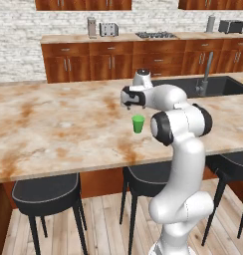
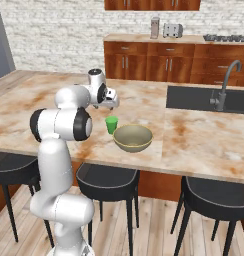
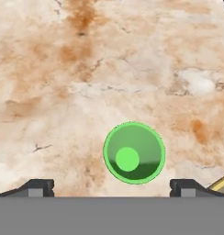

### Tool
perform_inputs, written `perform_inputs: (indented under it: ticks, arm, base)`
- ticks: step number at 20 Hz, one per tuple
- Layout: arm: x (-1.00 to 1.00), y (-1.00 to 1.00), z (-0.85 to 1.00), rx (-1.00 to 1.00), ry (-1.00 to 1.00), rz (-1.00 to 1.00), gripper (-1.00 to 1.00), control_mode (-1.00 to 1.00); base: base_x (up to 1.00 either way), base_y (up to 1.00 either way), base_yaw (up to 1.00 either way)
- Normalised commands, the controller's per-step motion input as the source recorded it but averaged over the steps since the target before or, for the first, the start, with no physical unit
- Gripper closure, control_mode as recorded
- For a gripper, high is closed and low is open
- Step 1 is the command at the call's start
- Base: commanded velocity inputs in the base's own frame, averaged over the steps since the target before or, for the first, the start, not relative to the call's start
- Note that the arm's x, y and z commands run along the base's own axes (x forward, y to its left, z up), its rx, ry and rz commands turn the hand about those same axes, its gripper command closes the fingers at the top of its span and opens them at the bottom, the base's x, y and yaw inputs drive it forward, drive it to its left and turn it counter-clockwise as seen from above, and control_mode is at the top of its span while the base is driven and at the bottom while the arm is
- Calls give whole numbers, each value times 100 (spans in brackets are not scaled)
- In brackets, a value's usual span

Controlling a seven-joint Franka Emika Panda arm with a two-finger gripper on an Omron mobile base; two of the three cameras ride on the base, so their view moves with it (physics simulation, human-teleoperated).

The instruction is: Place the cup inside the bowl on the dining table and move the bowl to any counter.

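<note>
Cup [image 1: 138, 124] sits upright at centre frame in the left base view, on the dining table [image 1: 54, 124], just left of my arm's big elbow joint. My gripper [image 1: 127, 105] hangs above and slightly left of it, clear of the rim. Sink [image 1: 213, 85] lies at the right edge; a stool [image 1: 46, 191] stands at lower left.

Right base view: cup [image 2: 111, 124] just left of centre, upright. Bowl [image 2: 132, 138] stands just beside it, lower right, near the table's front edge; I cannot tell if they touch. My gripper [image 2: 112, 103] hovers above the cup.

Hand view: I look straight down into the cup [image 3: 134, 153], lower centre. My fingertips [image 3: 38, 187] stand spread wide at the bottom corners, holding nothing. Bowl rim [image 3: 221, 183] peeks in at lower right.
</note>
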Motion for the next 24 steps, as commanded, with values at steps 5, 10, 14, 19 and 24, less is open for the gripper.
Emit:
perform_inputs:
  ticks: [5,10,14,19,24]
  arm:
    - [14,-21,-1,0,0,0,-100,-100]
    - [1,-5,-6,0,0,0,-100,-100]
    - [-1,10,-12,1,0,0,-100,-100]
    - [5,24,-7,0,0,0,-100,-100]
    - [3,27,-1,0,0,0,-100,-100]
  base:
    - [0,0,0]
    - [0,0,0]
    - [0,0,0]
    - [0,0,0]
    - [0,0,0]
